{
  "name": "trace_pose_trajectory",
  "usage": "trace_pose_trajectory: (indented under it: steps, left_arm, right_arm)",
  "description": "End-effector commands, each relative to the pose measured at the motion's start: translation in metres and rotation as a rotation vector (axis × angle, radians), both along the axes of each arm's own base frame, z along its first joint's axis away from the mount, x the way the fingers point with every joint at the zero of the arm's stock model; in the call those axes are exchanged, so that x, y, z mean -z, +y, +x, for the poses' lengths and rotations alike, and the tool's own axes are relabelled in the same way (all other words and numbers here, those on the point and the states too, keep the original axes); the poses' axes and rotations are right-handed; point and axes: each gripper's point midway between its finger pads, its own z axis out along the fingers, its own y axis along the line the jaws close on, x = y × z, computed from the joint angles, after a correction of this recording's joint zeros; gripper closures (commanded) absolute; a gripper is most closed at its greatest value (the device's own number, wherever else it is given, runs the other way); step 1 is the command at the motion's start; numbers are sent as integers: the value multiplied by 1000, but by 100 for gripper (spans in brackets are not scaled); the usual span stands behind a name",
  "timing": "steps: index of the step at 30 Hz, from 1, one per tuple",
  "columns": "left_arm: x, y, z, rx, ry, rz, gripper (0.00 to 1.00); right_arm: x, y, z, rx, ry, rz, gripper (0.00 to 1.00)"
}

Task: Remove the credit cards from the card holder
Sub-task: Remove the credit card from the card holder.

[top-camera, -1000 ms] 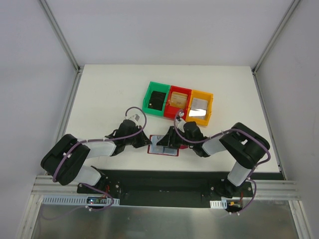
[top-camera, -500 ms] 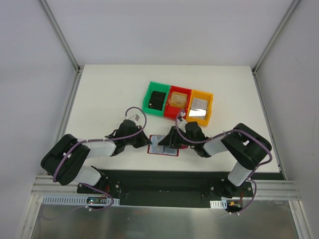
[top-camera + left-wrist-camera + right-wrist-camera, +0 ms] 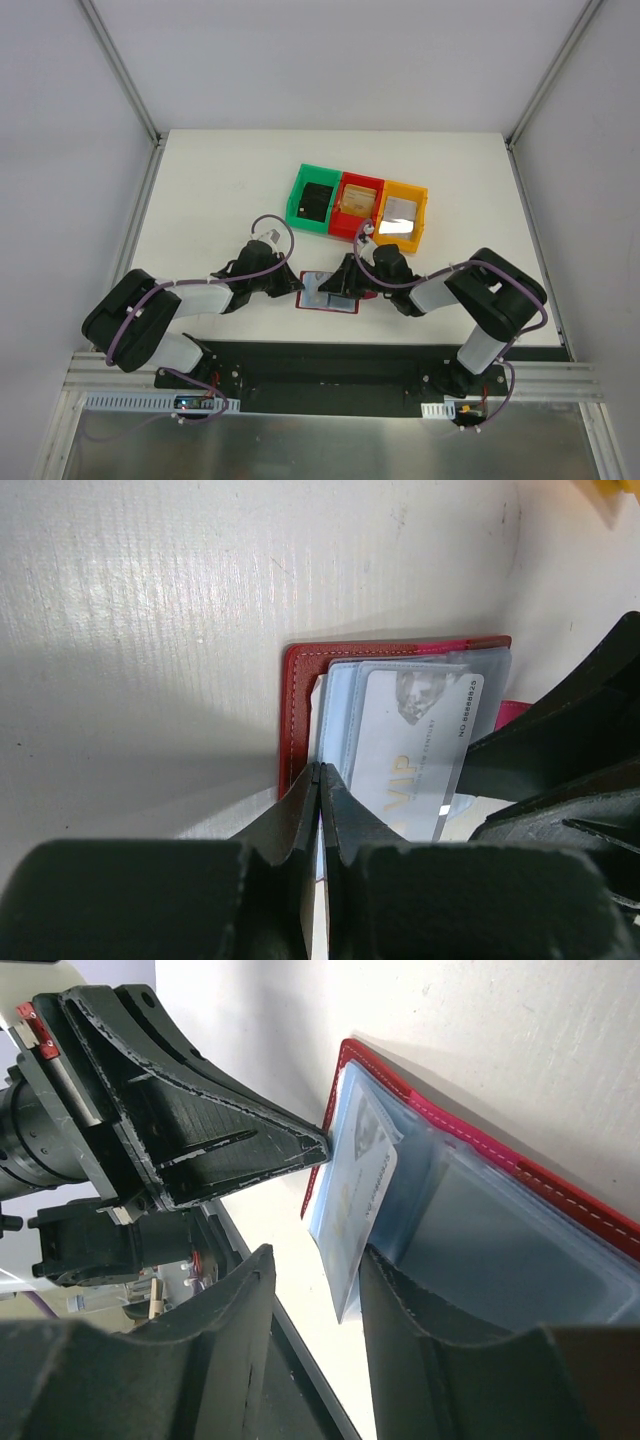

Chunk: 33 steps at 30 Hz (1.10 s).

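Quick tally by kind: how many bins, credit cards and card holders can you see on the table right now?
Bins: 3: green bin, red bin, orange bin
Credit cards: 4: black card, tan card, silver card, VIP card
Card holder: 1
Total: 8

From above, the right gripper [image 3: 337,287] covers the right part of the card holder [image 3: 318,298], and what its pockets hold is too small to make out. In the left wrist view the silvery card [image 3: 410,740] loses its near left corner behind the left gripper [image 3: 319,768]. The small print beside "VIP" is blurred, and the holder's right side is hidden behind the right gripper's fingers [image 3: 560,740]. In the right wrist view the holder runs off the right edge, and whether either finger touches the card cannot be told.
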Motion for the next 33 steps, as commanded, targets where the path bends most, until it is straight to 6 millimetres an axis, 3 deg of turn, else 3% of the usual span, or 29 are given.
trace_pose_trajectory:
  steps: [1,18,33]
  left_arm:
    - [15,5,-14,22,44,37,100]
    - [13,-18,-19,79,64,-21,100]
    - [14,-20,-21,78,64,-17,100]
  right_arm:
    - [-29,9,7,-15,-67,93,58]
    - [-35,20,12,-28,-53,129,53]
    - [-33,23,11,-35,-30,141,54]
